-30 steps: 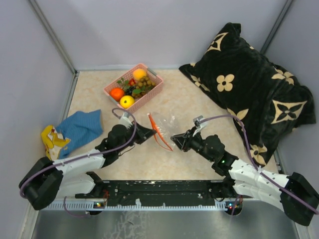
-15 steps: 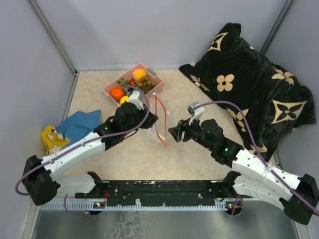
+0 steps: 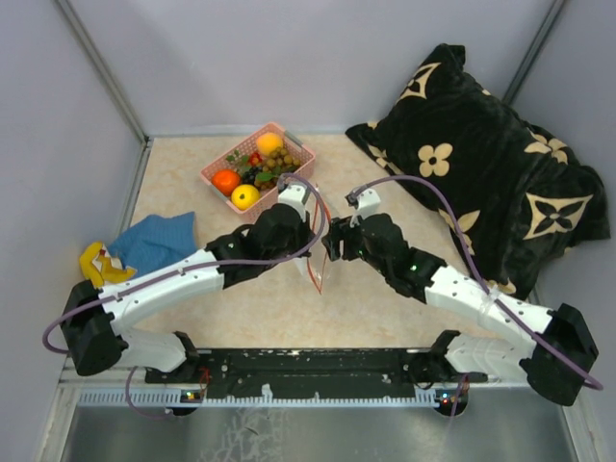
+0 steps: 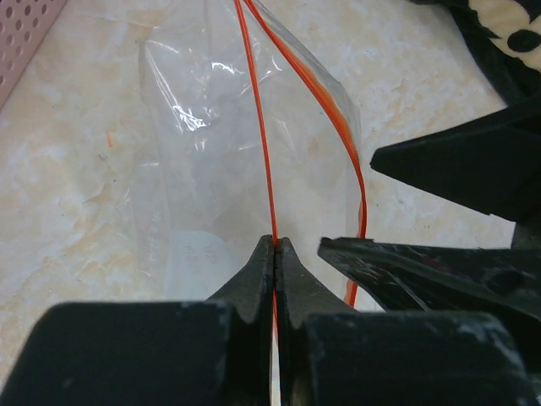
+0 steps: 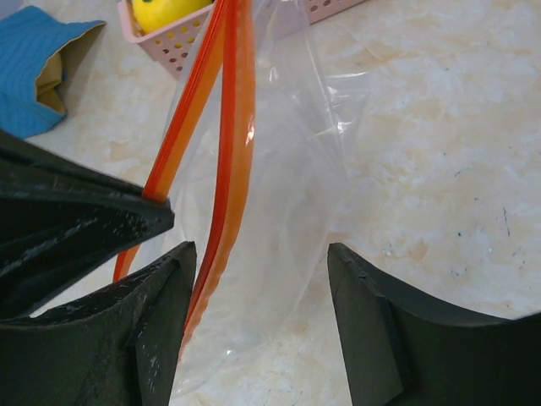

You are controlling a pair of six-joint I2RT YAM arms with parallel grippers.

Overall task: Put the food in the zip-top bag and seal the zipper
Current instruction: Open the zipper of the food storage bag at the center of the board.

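The clear zip-top bag (image 3: 314,260) hangs above the table between my two grippers. Its red-orange zipper (image 4: 258,118) has two strips, spread apart at the mouth. My left gripper (image 4: 275,245) is shut on the near strip and holds the bag up. My right gripper (image 5: 262,254) is open, its jaws standing either side of the other zipper strip (image 5: 232,152) and the bag's side (image 5: 296,169), gripping nothing. The food sits in the pink basket (image 3: 289,183): an orange (image 3: 226,180), yellow fruits (image 3: 244,195), a tan berry cluster (image 3: 281,161) and dark grapes.
A black cushion with cream flowers (image 3: 481,164) fills the right back. A blue-and-yellow cloth (image 3: 144,248) lies at the left. Grey walls enclose the table on three sides. The basket corner and a yellow fruit (image 5: 165,10) show in the right wrist view.
Both arms have moved away from me and toward the basket. My left gripper lifted the bag by its zipper, and my right gripper has closed in on the bag.
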